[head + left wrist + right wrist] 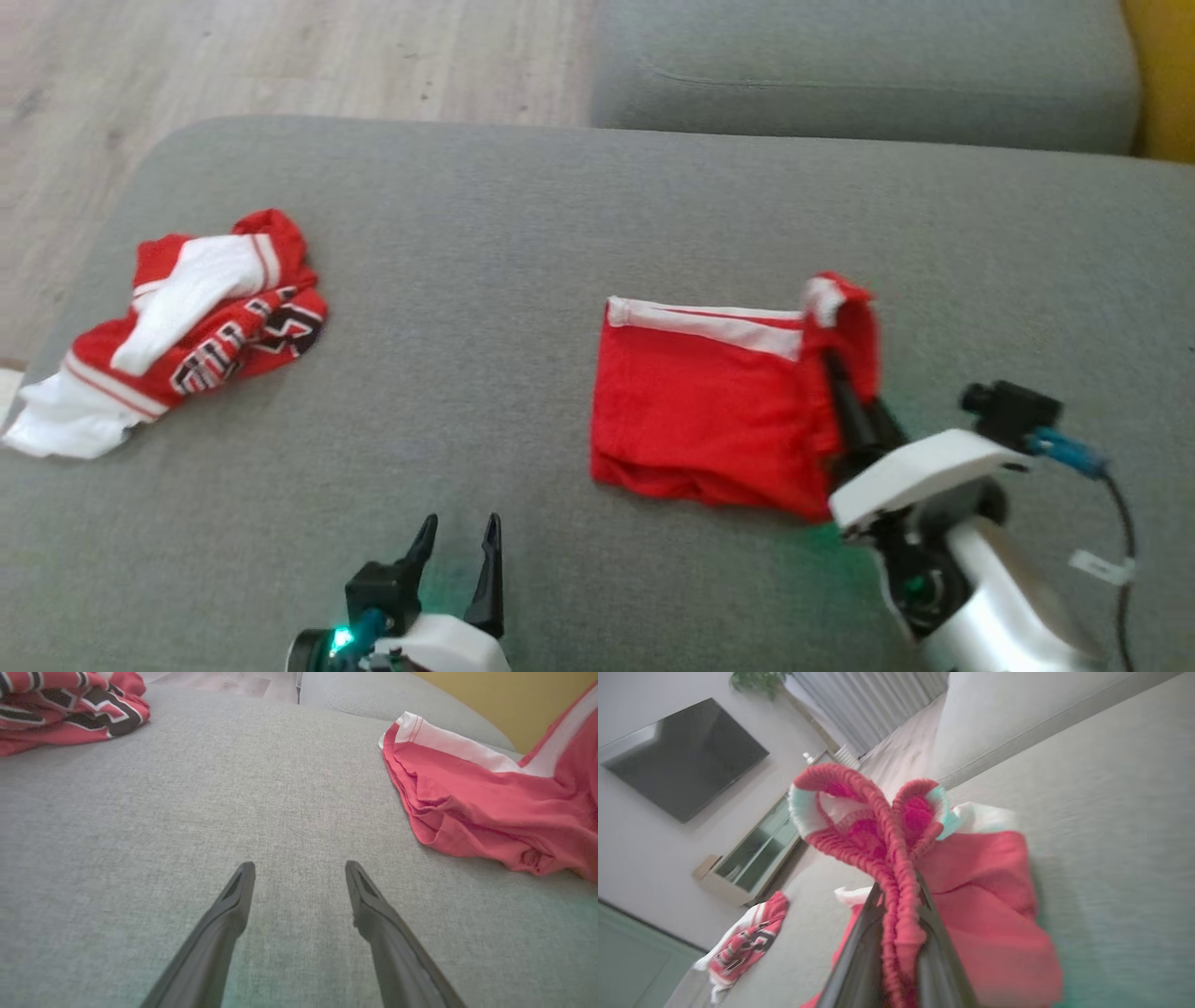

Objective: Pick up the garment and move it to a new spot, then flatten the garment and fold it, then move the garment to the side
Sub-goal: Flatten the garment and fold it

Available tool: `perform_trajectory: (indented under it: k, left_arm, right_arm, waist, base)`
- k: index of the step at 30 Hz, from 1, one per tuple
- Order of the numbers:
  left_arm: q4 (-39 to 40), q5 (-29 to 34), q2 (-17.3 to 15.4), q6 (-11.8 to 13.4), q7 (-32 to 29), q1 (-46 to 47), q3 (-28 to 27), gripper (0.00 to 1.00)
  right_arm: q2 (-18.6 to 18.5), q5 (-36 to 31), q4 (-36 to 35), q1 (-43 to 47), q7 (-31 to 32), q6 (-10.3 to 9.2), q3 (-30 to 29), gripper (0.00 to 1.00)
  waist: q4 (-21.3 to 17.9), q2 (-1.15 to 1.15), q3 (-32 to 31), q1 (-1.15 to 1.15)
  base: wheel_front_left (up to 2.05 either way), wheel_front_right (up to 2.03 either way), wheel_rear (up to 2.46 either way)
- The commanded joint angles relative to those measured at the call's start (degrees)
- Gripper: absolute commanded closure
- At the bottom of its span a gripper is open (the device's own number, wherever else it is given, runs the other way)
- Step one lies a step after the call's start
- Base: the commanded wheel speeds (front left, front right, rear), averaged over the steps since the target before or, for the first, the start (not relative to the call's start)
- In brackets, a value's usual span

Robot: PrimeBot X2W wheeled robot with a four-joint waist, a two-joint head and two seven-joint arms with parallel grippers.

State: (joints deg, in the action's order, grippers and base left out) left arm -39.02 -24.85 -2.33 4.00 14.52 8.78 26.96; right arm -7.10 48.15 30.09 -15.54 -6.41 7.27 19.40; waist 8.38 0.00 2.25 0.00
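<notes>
The right end effector (836,378) is clenched on the waistband at the right edge of the red shorts (700,411), lifting that corner, probably to fold or shift them. They lie right of centre on the grey sofa cushion (485,280). The left end effector (459,532) hovers released at the near edge.

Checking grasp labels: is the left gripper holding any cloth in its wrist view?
No, the left gripper stands open over the grey cushion, with the red shorts lying apart from it.
</notes>
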Motion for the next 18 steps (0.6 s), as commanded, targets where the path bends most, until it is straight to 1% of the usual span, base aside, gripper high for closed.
perform_trajectory:
  k: [1, 4, 6, 7, 8, 9, 13, 18]
  left_arm:
    - [0.75, -0.67, -0.54, -0.06, 0.48, 0.16, -1.05, 0.00]
    - [0.34, -0.57, -0.54, 0.07, 0.48, 0.08, -0.79, 0.00]
    - [0.10, -0.38, -0.54, 0.07, 0.48, 0.13, -0.60, 0.00]
    - [0.04, -0.42, -0.54, 0.00, 0.48, 0.18, -0.57, 0.00]
    - [0.03, -0.55, -0.54, -0.17, 0.48, 0.28, -0.54, 0.00]
    - [0.01, -0.43, -0.54, -0.31, 0.48, 0.43, -0.51, 0.00]
    - [0.12, 0.67, -0.54, -0.46, 0.48, 1.21, -0.99, 0.00]
    - [1.54, 1.67, -0.54, -0.19, 0.48, 1.20, -3.36, 0.00]
  right_arm:
    - [0.82, 0.82, -2.85, -0.39, 0.77, 0.22, 2.51, 1.00]
    - [1.96, 2.26, -4.01, -0.75, 1.93, 0.22, 5.10, 1.00]
    - [2.56, 1.84, -3.33, -1.53, 1.70, 0.22, 6.40, 1.00]
    - [2.87, 1.57, -2.57, -1.97, 1.40, 0.22, 6.83, 0.88]
    - [3.13, 1.20, -1.67, -2.44, 1.02, 0.22, 7.29, 0.53]
    - [3.40, 1.00, -0.67, -2.93, 0.47, 0.22, 7.63, 0.00]
    - [3.95, -0.05, 2.58, -4.80, -2.59, 0.22, 9.45, 0.00]
    - [4.10, -1.27, 4.54, -5.93, -6.27, 0.22, 11.03, 0.00]
  waist:
    - [1.24, 0.00, -0.32, 0.00]
    - [3.15, 0.00, -0.43, 0.00]
    - [4.70, 0.00, -0.34, 0.00]
    - [5.47, 0.00, -0.31, 0.00]
    - [6.30, 0.00, -0.26, 0.00]
    - [6.87, 0.00, -0.20, 0.00]
    - [8.25, 0.00, 0.06, 0.00]
    - [6.61, 0.00, -0.34, 0.00]
  base:
    - [0.00, 0.00, 0.00]
    - [0.00, 0.00, 0.00]
    - [0.00, 0.00, 0.00]
    - [0.00, 0.00, 0.00]
    - [0.00, 0.00, 0.00]
    - [0.00, 0.00, 0.00]
    - [0.00, 0.00, 0.00]
    - [0.00, 0.00, 0.00]
